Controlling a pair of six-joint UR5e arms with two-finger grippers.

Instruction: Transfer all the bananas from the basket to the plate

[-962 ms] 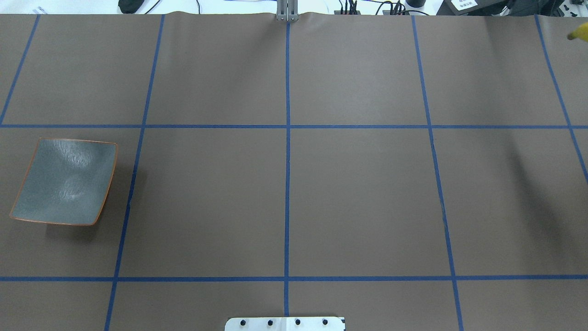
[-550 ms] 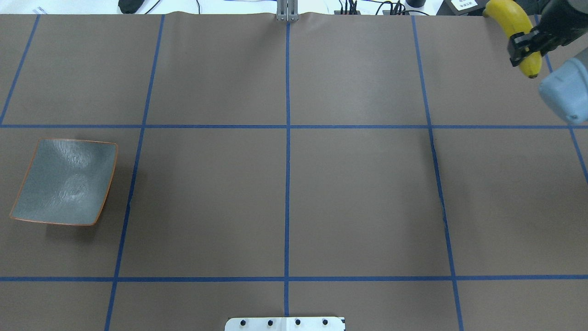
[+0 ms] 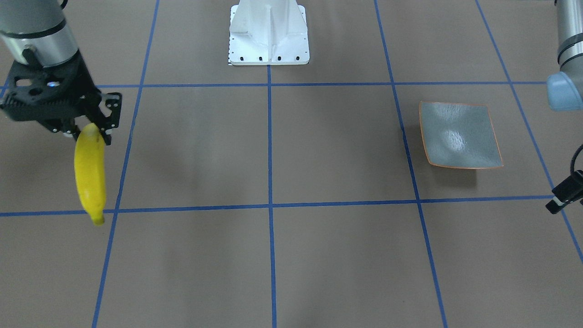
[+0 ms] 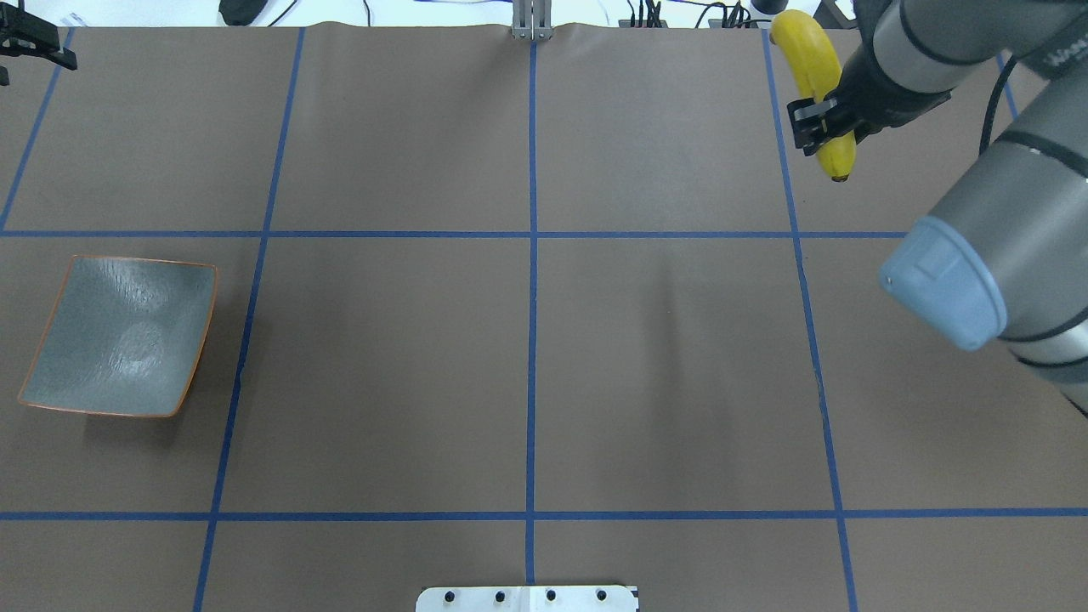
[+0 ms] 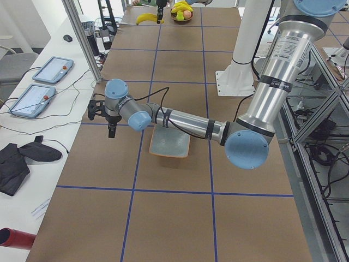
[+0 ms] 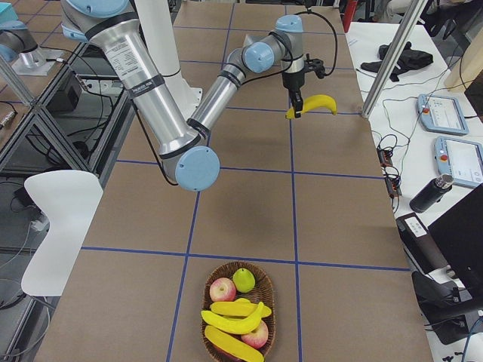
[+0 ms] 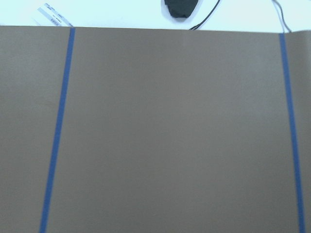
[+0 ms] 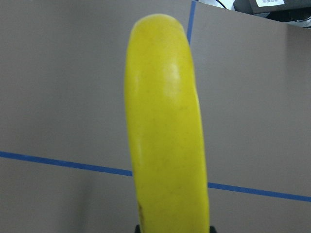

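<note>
My right gripper [image 4: 823, 127] is shut on one end of a yellow banana [image 4: 809, 59] and holds it in the air over the table's far right. The banana [image 3: 90, 177] sticks out roughly level from the gripper [image 3: 86, 130], and the banana [image 8: 165, 136] fills the right wrist view. More bananas [image 6: 235, 320] lie in the wicker basket [image 6: 266, 290] at the table's right end. The grey-green plate [image 4: 119, 340] sits bare at the left. My left gripper [image 4: 30, 42] hovers past the plate's far side, at the frame edge. Its jaws are open.
Two apples [image 6: 223, 289] and a green pear [image 6: 242, 279] share the basket. The robot's white base [image 3: 268, 34] stands at the near middle. The left arm [image 5: 180, 121] reaches past the plate's left side. Tablets and cables lie beyond the table's far edge.
My right arm has swung in from the right edge, carrying the banana leftwards over the far right square. The left gripper's tip has appeared at the top left corner.
</note>
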